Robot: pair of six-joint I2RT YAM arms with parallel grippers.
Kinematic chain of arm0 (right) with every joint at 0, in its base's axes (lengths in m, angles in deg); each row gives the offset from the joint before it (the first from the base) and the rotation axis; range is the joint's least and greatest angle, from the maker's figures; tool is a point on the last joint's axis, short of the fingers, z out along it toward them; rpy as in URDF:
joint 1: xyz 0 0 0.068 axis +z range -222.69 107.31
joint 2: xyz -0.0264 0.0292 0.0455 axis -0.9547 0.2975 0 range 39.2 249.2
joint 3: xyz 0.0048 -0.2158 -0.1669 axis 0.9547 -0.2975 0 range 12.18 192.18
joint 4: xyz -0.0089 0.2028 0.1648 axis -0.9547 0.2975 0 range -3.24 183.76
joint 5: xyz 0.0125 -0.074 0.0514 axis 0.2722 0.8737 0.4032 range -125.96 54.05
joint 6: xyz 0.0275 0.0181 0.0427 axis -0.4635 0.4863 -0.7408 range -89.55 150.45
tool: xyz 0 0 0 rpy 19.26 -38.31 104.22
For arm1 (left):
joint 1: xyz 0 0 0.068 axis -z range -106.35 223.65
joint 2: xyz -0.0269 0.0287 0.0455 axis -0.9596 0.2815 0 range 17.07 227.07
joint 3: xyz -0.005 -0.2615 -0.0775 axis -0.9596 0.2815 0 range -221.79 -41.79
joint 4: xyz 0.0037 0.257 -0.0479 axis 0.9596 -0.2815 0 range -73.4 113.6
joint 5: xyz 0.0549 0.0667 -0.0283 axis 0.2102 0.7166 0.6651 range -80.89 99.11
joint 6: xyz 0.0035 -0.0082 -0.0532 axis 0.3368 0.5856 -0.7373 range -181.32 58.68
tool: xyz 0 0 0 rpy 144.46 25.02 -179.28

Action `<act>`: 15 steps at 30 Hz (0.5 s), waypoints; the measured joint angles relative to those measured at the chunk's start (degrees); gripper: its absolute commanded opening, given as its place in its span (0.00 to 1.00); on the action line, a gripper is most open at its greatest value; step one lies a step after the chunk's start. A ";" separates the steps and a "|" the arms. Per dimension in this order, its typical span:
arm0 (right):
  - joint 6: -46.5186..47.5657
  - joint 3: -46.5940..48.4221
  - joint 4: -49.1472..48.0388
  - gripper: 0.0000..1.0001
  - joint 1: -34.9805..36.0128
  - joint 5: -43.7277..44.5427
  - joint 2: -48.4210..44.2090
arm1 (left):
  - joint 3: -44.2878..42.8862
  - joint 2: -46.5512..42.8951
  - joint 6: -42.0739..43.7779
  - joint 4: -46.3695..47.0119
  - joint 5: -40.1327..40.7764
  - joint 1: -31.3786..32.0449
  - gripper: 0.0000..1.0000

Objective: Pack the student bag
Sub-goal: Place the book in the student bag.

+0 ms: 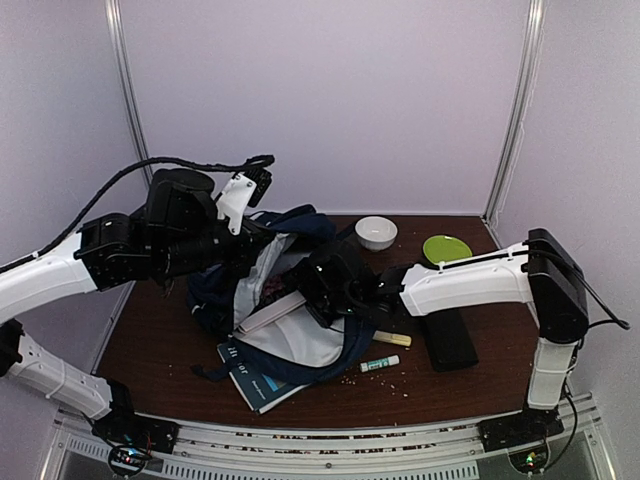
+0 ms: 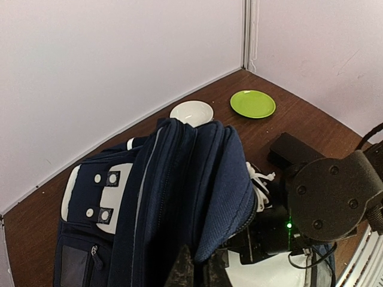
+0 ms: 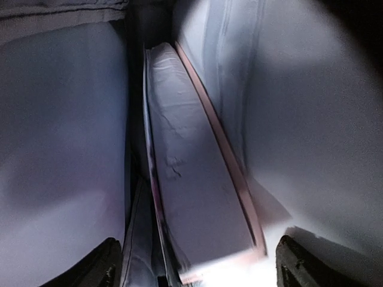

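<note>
My left arm (image 1: 120,255) reaches in over the desk (image 1: 150,340), a dark brown wood-grain top with pale crumbs near its front edge. My left jaws are pressed together on the top rim of the student bag (image 2: 179,179). They pinch a fold of its navy woven cloth, and their dark fingers (image 2: 182,269) show at the bottom of my left wrist view.

The bag lies in the middle of the desk with its mouth lifted and gaping. It is soft and slumped, with a ribbed zip line along the opening. On its front is a pale grey patch (image 2: 99,197) set with round studs. A flat blue-covered book (image 1: 255,378) sticks out from under the bag's near side.

Inside the bag the lining is smooth and whitish. A slim white book with a pink edge (image 3: 197,179) stands on its edge between the lining walls. My right jaws are spread wide inside the bag, one dark finger (image 3: 108,266) on each side of the book's near end. I cannot tell whether either finger touches it.

Right of the bag, a pale yellow stick (image 1: 392,338) and a small white glue stick (image 1: 380,364) lie on the wood. Beside them is a flat, matte black case (image 1: 448,338), partly under my right arm (image 1: 470,285). At the back are a round white bowl (image 1: 376,232) and a glossy lime-green plate (image 1: 447,248).
</note>
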 measured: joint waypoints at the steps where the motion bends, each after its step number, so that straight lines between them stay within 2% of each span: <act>1: -0.04 0.72 0.02 0.82 -0.17 0.15 0.66 | -0.28 0.31 -0.09 0.00 -0.15 0.11 0.00; 5: -0.94 1.51 -1.60 0.69 -0.42 0.37 2.36 | -0.81 0.81 -0.50 0.04 -0.85 0.50 0.00; 11: -0.63 1.86 -4.24 0.40 -0.42 -0.48 4.70 | -1.46 1.60 -0.59 0.02 -0.98 1.36 0.00; 15: 1.44 1.68 -5.35 0.25 -0.81 -1.22 3.78 | -1.46 1.49 -0.59 0.02 -0.76 1.49 0.00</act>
